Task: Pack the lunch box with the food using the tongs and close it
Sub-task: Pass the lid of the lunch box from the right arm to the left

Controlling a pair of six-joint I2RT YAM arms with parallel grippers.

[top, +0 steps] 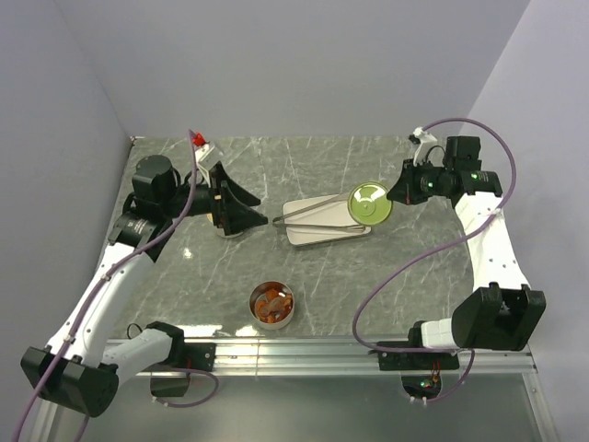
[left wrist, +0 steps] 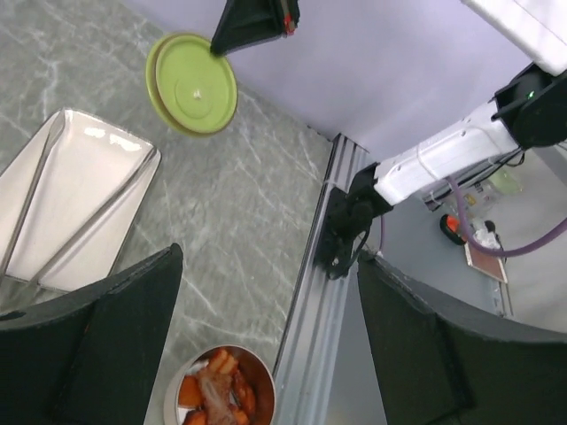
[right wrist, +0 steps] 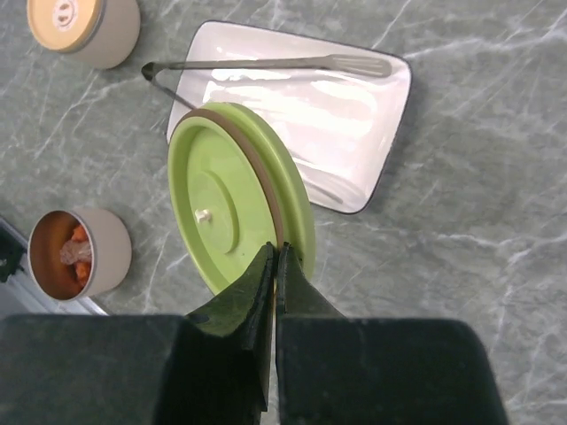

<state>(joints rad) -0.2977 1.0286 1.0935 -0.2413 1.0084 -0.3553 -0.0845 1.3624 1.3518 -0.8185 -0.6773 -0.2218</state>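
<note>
Tongs (right wrist: 266, 64): one pair, slim silver, lying in an open V on the white tray (right wrist: 354, 115); the joined end pokes over the tray's edge toward the tan-lidded tin (right wrist: 81, 27); neither arm touches them
Tongs, handling: probably light, stiff and springy; the smooth metal is likely slippery; best taken partway along, squeezing both arms together, not at the joined end; they lie flat and low, so the pinch must come down close to the tray
Food (right wrist: 73, 252): orange-red chunks with a paler piece among them, heaped in the open round tin (right wrist: 113, 266) near the table's front rail, well apart from the tray
Food, handling: looks soft and bite-size, so a gentle squeeze is wanted; pieces overlap, count cannot be told
Right gripper (right wrist: 275, 257): jaws together, clamped on the rim of the green lid (right wrist: 235, 208), holding it on edge above the tray's right end
Left gripper (left wrist: 268, 257): fingers wide apart, nothing between them, by the tan-lidded tin
Count: tongs one; tray one; green lid one; round tins two, one open, one lidded
</note>
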